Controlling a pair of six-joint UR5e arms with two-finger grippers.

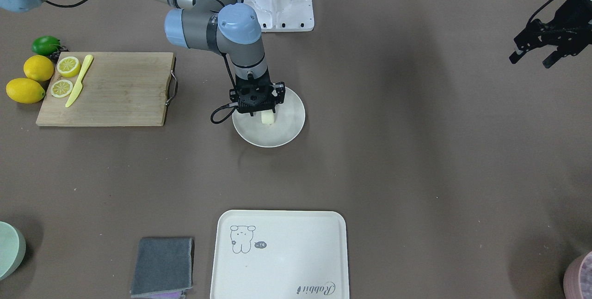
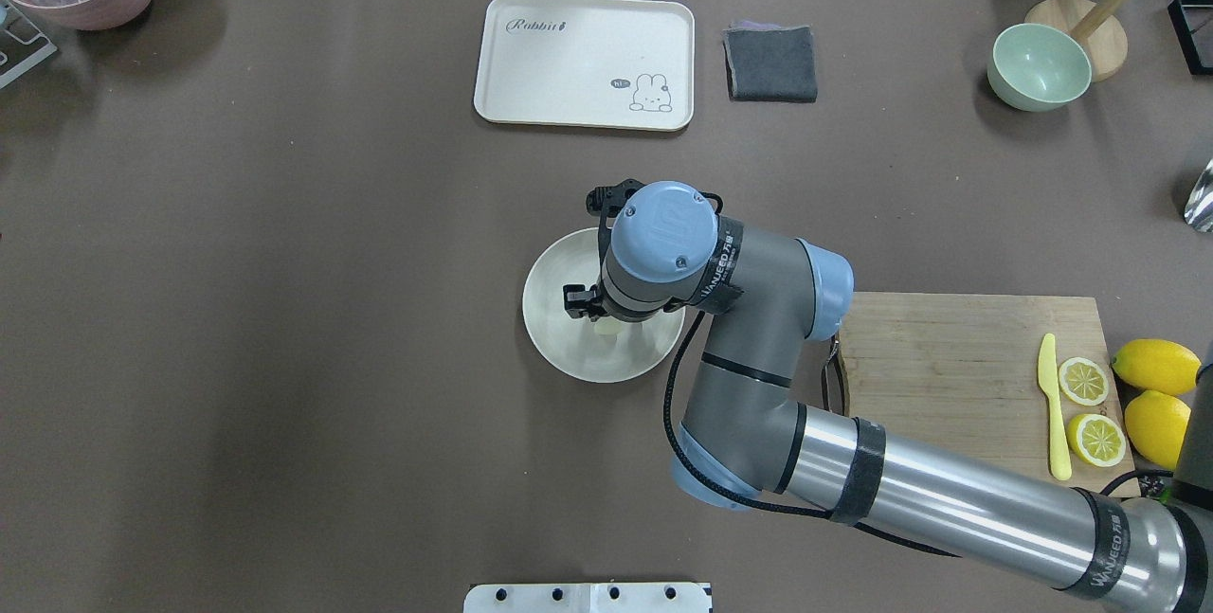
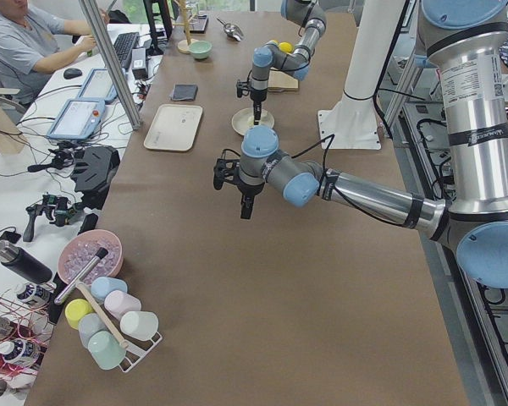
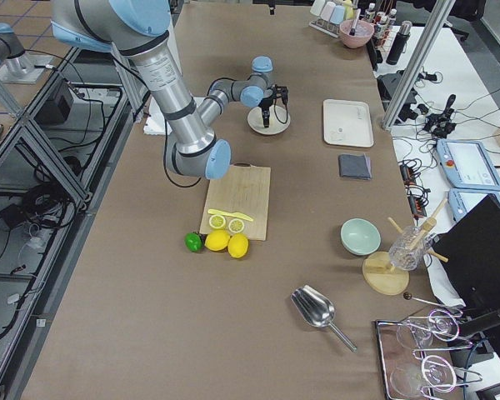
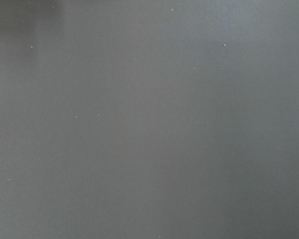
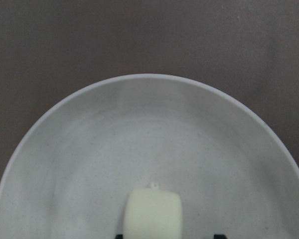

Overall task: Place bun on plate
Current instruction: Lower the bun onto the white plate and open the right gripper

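The bun (image 1: 268,118), a small pale cream block, rests inside the round off-white plate (image 1: 289,130) at mid-table. It also shows low in the right wrist view as the bun (image 6: 153,215) on the plate (image 6: 89,149). My right gripper (image 1: 264,115) points straight down over it. Its dark fingertips (image 6: 218,236) stand wider than the bun, with a gap on one side, so it is open. Overhead, the wrist covers most of the bun (image 2: 607,330). My left gripper (image 1: 533,57) hangs open and empty, far off to the side above bare table.
A wooden cutting board (image 1: 115,88) holds lemon halves (image 1: 68,66) and a yellow knife (image 1: 79,81), with whole lemons (image 1: 38,68) and a lime (image 1: 46,45) beside it. A cream tray (image 1: 280,255), grey cloth (image 1: 163,265) and green bowl (image 2: 1039,66) lie along the far edge.
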